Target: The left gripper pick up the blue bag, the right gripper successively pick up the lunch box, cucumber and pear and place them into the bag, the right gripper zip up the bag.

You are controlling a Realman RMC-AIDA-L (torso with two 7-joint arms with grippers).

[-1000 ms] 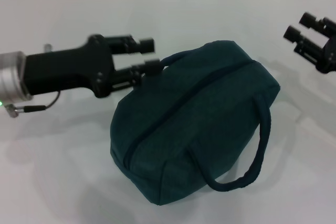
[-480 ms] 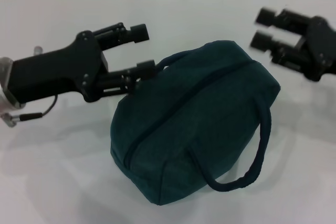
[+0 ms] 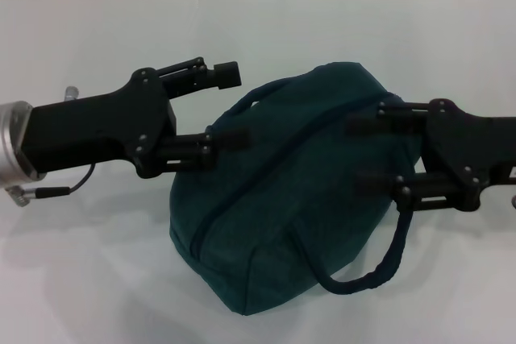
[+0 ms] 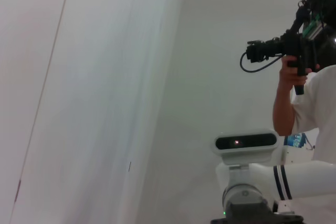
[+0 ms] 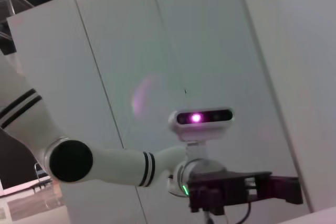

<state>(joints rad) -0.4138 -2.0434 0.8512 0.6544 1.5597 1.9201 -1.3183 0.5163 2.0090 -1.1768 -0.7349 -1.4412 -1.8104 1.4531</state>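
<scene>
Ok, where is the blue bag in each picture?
Head view: the blue bag sits in the middle, between the left gripper and the right gripper, both open.
Left wrist view: the bag is not in it.
Right wrist view: the bag is not in it.
Shared landmark: the robot's head camera shows in both wrist views.

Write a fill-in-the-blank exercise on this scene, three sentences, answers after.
1. The blue bag lies on a ____ table.
2. In the head view, the left end effector has its fingers ____.
3. The right end effector reaches in over the bag from the robot's ____ side.

Answers: white; open; right
</scene>
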